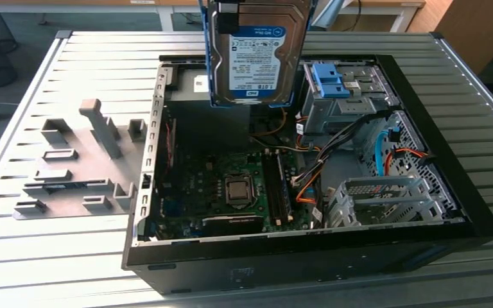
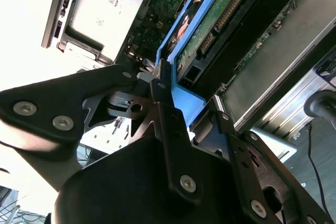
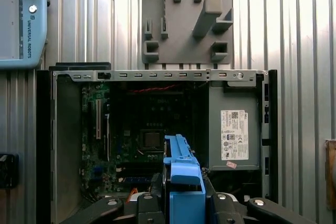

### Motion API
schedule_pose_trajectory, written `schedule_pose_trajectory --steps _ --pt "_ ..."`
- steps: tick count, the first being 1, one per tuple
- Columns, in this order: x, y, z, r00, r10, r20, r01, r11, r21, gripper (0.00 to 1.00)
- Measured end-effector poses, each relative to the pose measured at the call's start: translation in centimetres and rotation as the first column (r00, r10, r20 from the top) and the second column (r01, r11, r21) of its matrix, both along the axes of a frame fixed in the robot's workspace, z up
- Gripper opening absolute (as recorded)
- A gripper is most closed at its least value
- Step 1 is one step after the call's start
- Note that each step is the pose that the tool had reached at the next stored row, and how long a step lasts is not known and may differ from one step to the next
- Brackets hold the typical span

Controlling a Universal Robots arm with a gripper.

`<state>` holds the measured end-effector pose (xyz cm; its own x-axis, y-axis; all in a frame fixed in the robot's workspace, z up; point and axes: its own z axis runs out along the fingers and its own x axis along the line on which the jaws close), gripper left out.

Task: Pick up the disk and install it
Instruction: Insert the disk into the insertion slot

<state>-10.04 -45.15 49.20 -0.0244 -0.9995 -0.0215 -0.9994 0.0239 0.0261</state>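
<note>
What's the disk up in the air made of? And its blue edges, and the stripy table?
The disk looks like silvery-grey metal, judging by its dull sheen. Its blue rails look like plastic: solid colour, moulded shape. The table seems to be ribbed metal, since it reflects light.

An open computer case [image 1: 315, 266] lay on the worktop [image 1: 58, 256], with a slotted holder plate [image 1: 67, 173] beside it at the exterior view's left. The motherboard [image 1: 229, 186] sat on the case floor, and a drive cage [image 1: 341, 96] stood in the far corner at the exterior view's right. The disk [image 1: 255, 58] hung upright above the case's far end, beside the cage on the exterior view's left, clamped in the end effector [image 2: 173, 90].
</note>
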Motion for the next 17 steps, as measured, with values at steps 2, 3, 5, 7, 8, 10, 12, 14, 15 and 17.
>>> schedule_pose_trajectory --steps 2,3,5,7,8,10,12,14,15,17 --pt "0.05 0.0 0.0 1.0 0.0 0.0 0.0 1.0 0.0 0.37" --pt "0.07 0.0 0.0 1.0 0.0 0.0 0.0 1.0 0.0 0.37" --pt "0.08 0.0 0.0 1.0 0.0 0.0 0.0 1.0 0.0 0.37" --pt "0.09 0.0 0.0 1.0 0.0 0.0 0.0 1.0 0.0 0.37" --pt "0.1 0.0 0.0 1.0 0.0 0.0 0.0 1.0 0.0 0.37" --pt "0.1 0.0 0.0 1.0 0.0 0.0 0.0 1.0 0.0 0.37" --pt "0.12 -0.03 0.0 1.0 0.0 0.0 0.0 1.0 0.0001 0.37" --pt "0.14 -0.12 0.0 1.0 0.0 -0.0001 0.0 1.0 -0.0001 0.37" --pt "0.14 -0.22 0.0 1.0 0.0 0.0 0.0 1.0 -0.0001 0.37" --pt "0.15 -0.49 -0.01 1.0 0.0 0.0 0.0 1.0 0.0 0.37"
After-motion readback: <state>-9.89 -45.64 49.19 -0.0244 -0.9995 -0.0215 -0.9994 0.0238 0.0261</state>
